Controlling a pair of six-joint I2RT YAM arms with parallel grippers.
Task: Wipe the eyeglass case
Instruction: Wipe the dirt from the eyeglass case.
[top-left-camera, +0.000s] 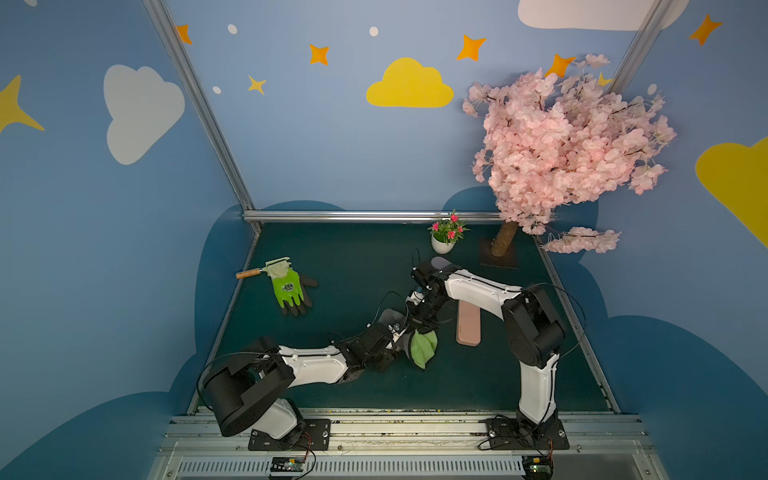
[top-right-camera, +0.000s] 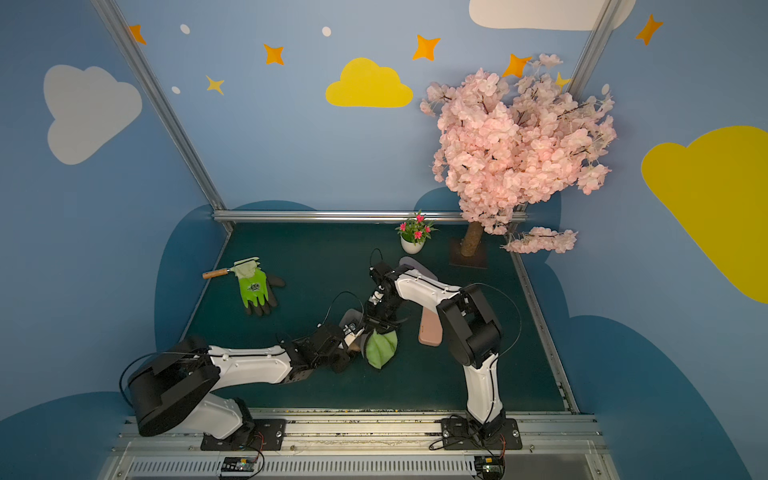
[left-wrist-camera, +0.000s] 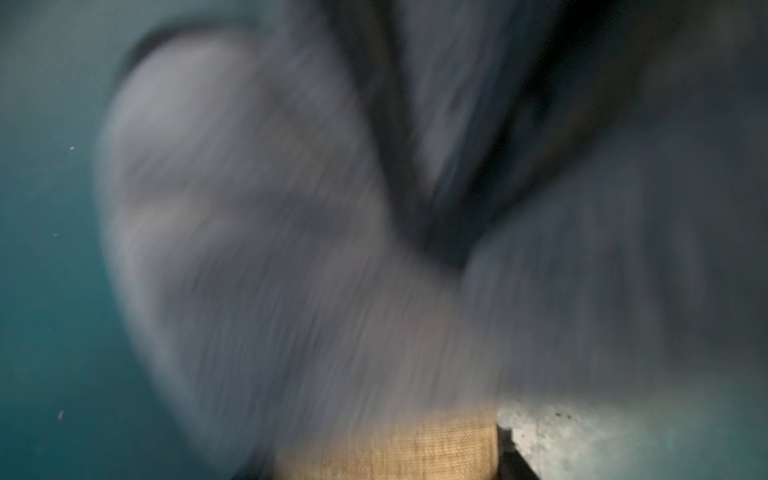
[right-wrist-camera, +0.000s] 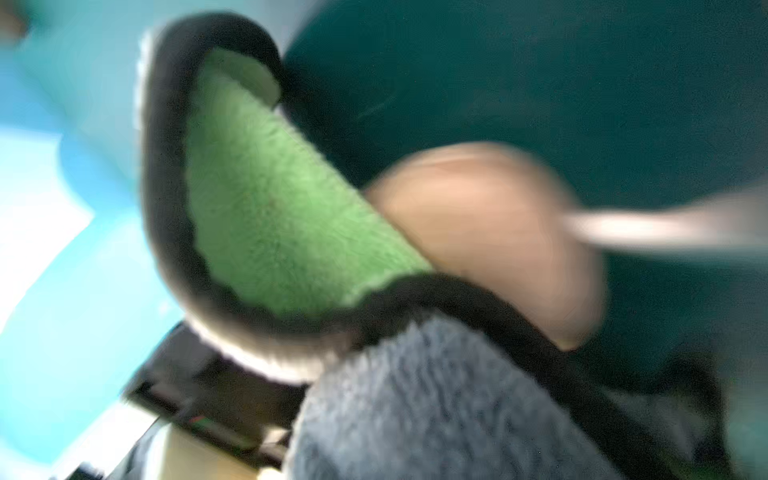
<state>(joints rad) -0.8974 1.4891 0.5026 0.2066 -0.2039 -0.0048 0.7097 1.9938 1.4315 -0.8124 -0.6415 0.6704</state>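
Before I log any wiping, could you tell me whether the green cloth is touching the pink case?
Apart. Both top views show a strip of dark table between the cloth and the case.

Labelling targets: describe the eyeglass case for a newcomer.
Find the pink blossom tree at the dark green mat's far corner. Nearer the robot, partly under the white right arm, lies the flat oblong eyeglass case: smooth pink, unlike the fluffy green cloth beside it.

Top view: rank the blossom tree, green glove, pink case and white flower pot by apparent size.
1. blossom tree, by far the largest.
2. green glove and pink case: close, and the case is partly hidden, so unranked.
3. white flower pot, the smallest.
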